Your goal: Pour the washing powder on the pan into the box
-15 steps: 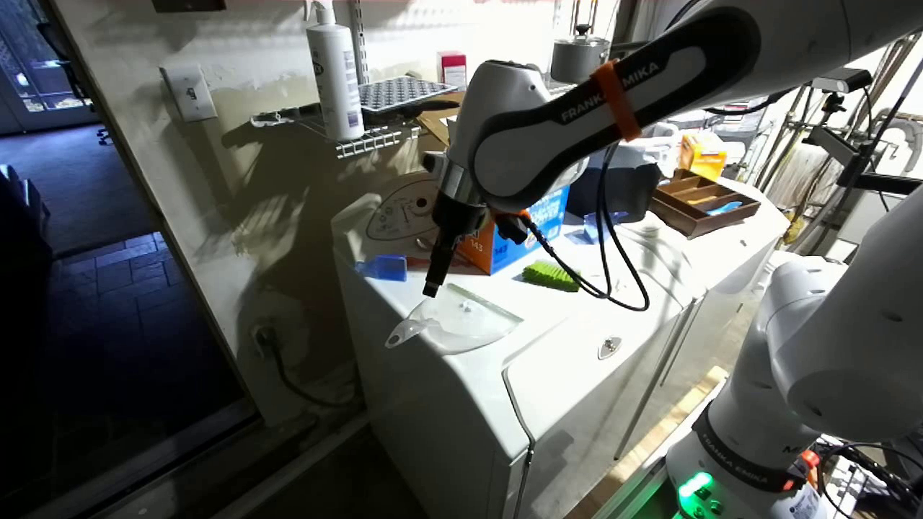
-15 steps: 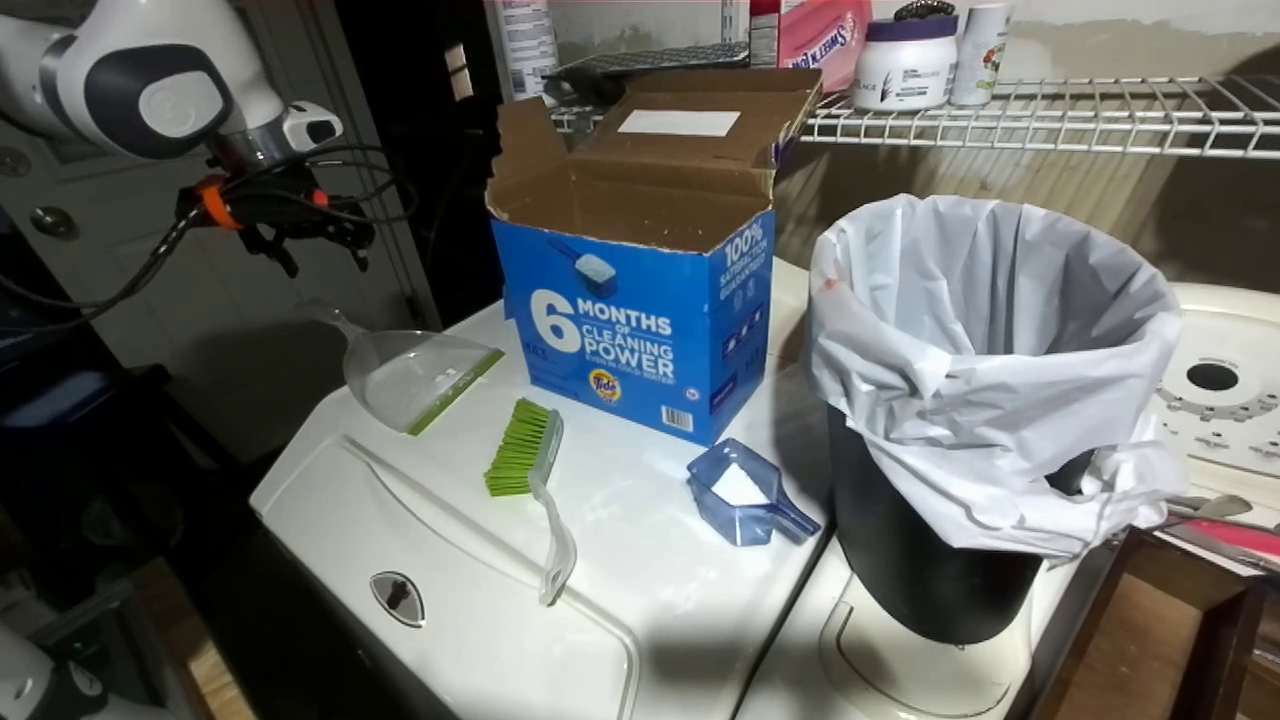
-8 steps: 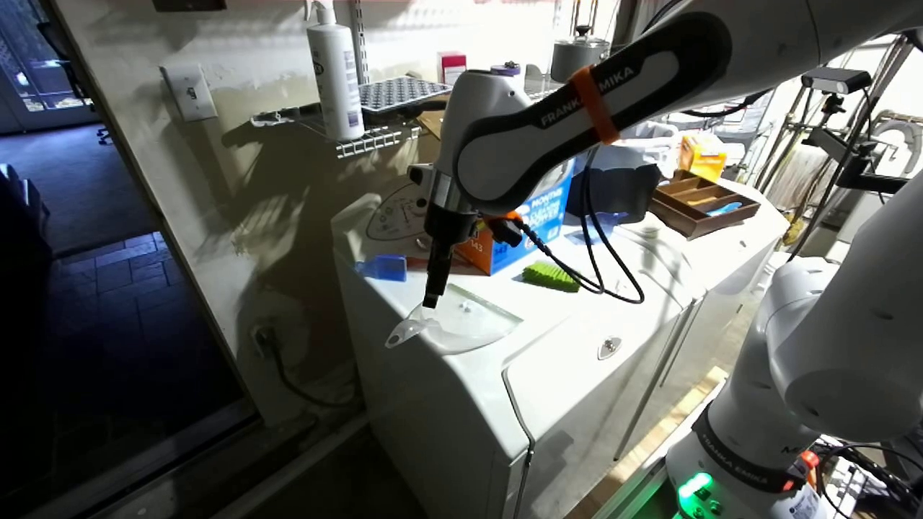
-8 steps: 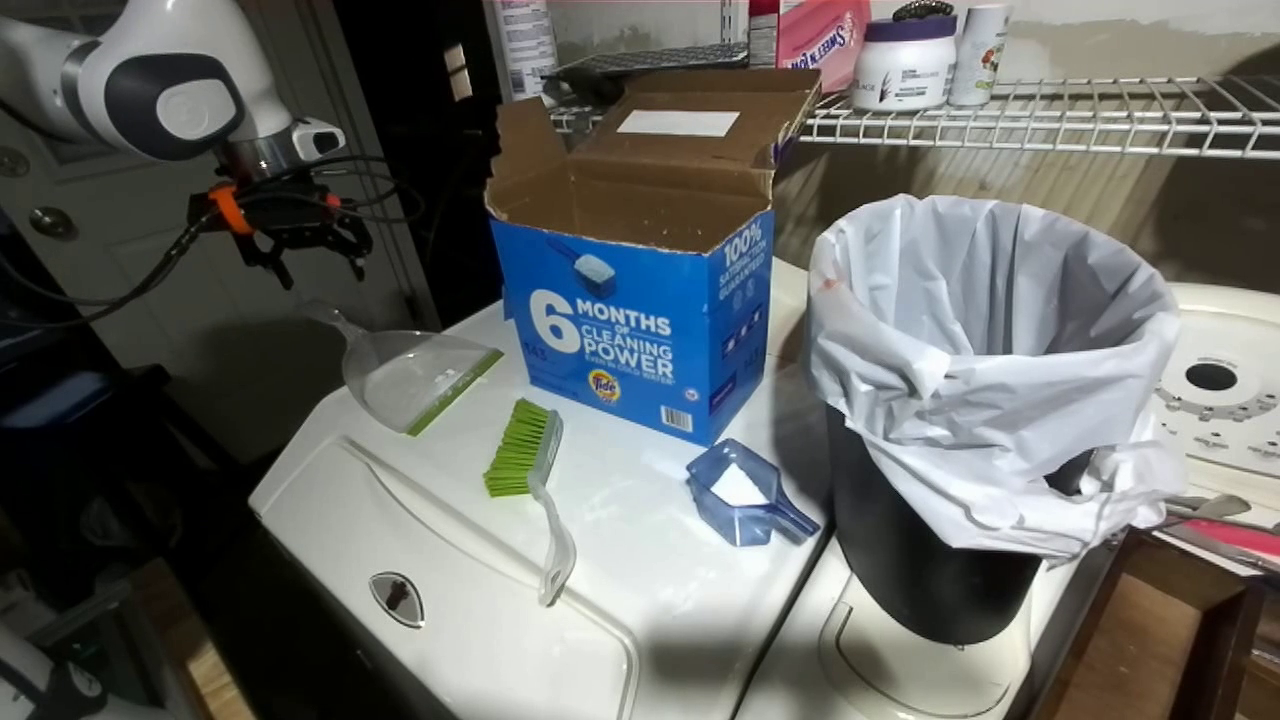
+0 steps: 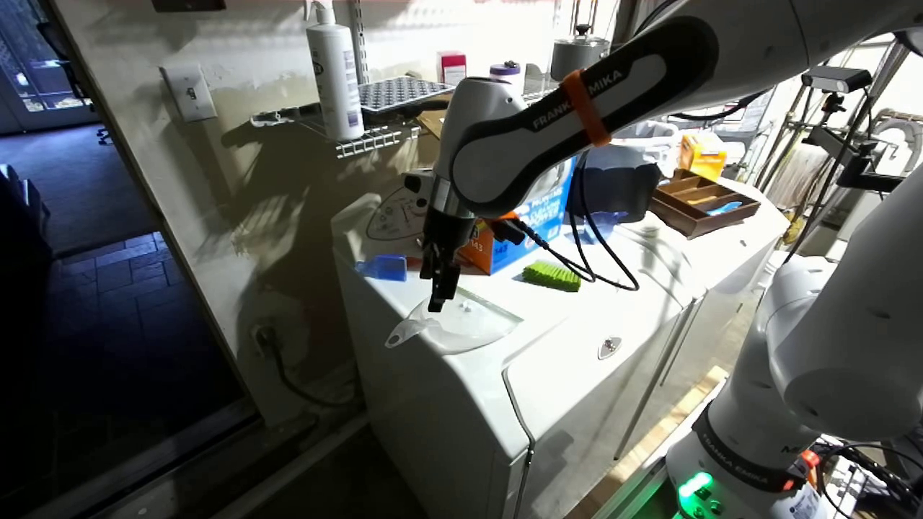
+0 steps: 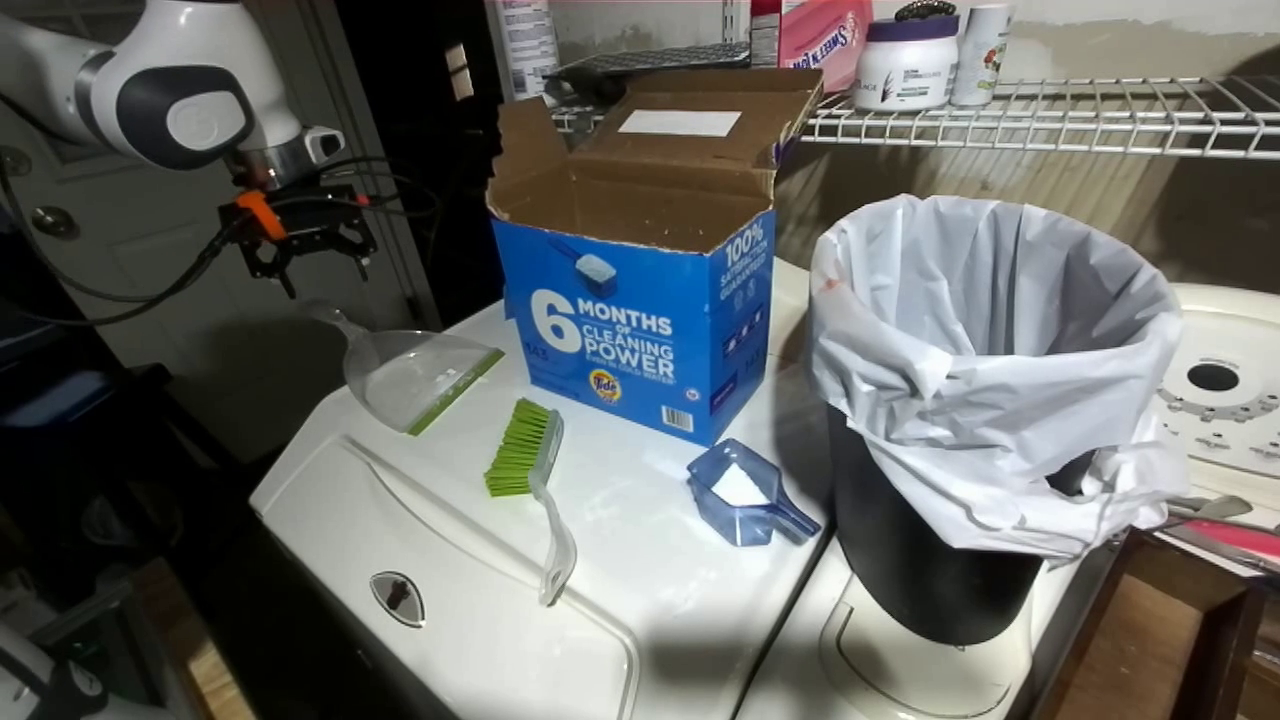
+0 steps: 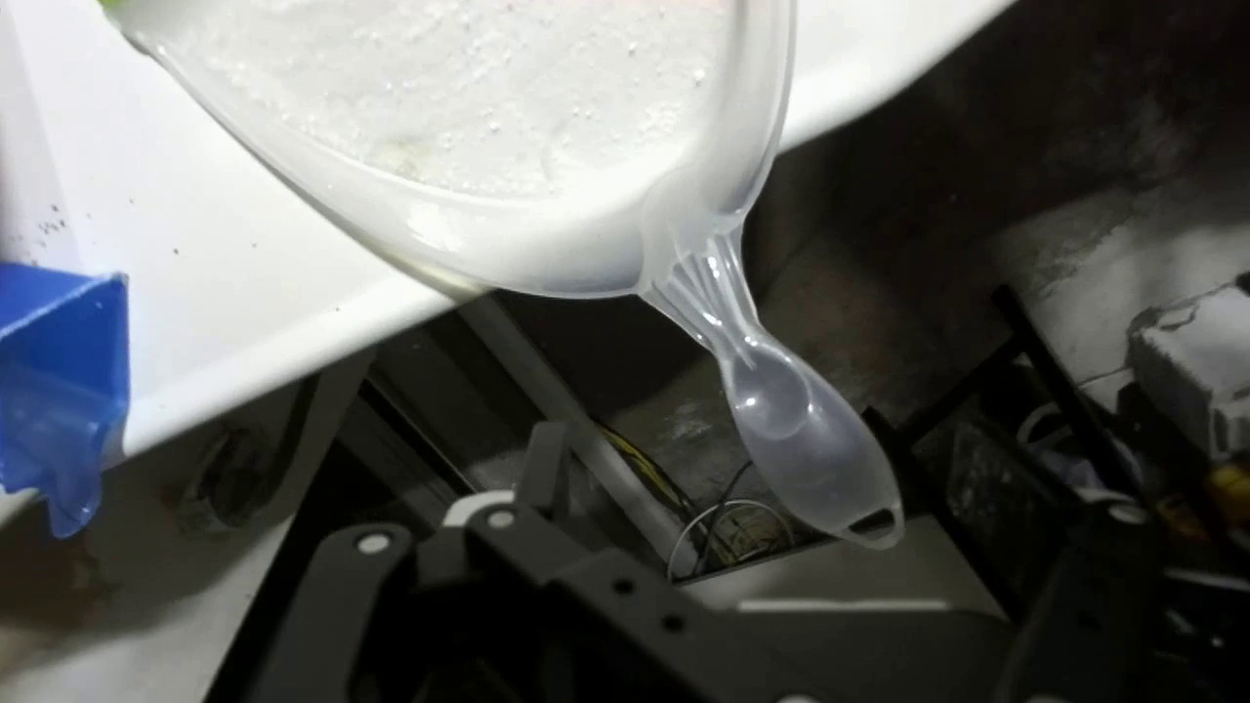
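Wrist view and an exterior view both give the nearest thing, the hand (image 6: 327, 281), as released: its fingers (image 7: 543, 467) stand apart and hold nothing. Below it, with no visible contact, lies the handle (image 7: 815, 444) of the pan (image 7: 557, 252). The coming move turns on this: the handle's long axis slants from upper left to lower right in the wrist view, and it juts past the edge of the counter (image 7: 244, 244) into free air, along with the adjoining corner of the basin. I judge that the hand needs to sink, perhaps with a slight turn, so that its fingers straddle the handle crosswise; pressing down on that overhang could tip the pan. The rest of the basin lies on the counter, white powder (image 7: 508, 98) spread over its floor. Near it, at the counter's edge, is a blue scoop (image 7: 63, 361).

Farther from the hand, in an exterior view, a brush (image 6: 535, 465) lies just beyond the pan's green lip (image 6: 456, 392). Past the lip too stands the box (image 6: 630, 330), upright, flaps raised, so the laden pan would have to travel away from the handle side and tilt lip-down. A second scoop (image 6: 740, 490) holding powder lies near the box, and a lined bin (image 6: 920, 575) stands beyond.
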`<action>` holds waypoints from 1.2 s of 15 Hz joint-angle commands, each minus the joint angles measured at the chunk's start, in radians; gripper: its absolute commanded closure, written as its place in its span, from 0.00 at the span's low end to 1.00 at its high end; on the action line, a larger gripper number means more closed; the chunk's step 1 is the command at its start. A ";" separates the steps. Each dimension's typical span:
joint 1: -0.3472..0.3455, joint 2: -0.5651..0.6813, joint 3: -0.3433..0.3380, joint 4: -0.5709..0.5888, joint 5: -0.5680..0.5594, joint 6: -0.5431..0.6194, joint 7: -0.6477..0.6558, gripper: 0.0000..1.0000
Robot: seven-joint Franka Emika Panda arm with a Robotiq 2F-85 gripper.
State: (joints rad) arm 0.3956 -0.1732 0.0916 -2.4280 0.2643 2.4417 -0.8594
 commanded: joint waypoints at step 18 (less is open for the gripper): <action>-0.092 0.182 0.120 0.080 0.014 -0.056 -0.450 0.30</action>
State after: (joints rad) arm 0.3329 -0.0130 0.1915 -2.3782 0.3141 2.4196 -1.3002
